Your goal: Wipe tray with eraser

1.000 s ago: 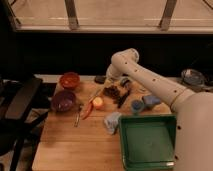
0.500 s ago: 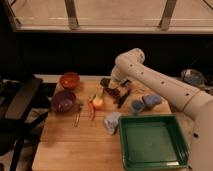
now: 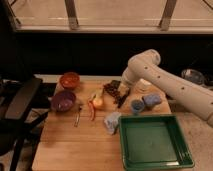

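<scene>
The green tray (image 3: 155, 145) sits at the table's front right, with nothing in it. My gripper (image 3: 122, 96) hangs from the white arm (image 3: 150, 70) behind the tray. It is well above a patch of dark things in the middle of the table. There I make out a dark reddish grape bunch (image 3: 111, 89) and a thin black stick (image 3: 121, 101). I cannot pick out the eraser among them. It may be hidden under the gripper.
An orange bowl (image 3: 70, 79) and a purple bowl (image 3: 63, 100) stand at the left. A round fruit (image 3: 98, 102), a red chili (image 3: 91, 112), a fork (image 3: 78, 115), a pale blue cloth (image 3: 112, 121) and a blue cup (image 3: 136, 106) lie nearby. A black chair (image 3: 20, 110) stands left of the table.
The arm's elbow has swung to the right. The gripper has come up a little. The tray and bowls have not moved.
</scene>
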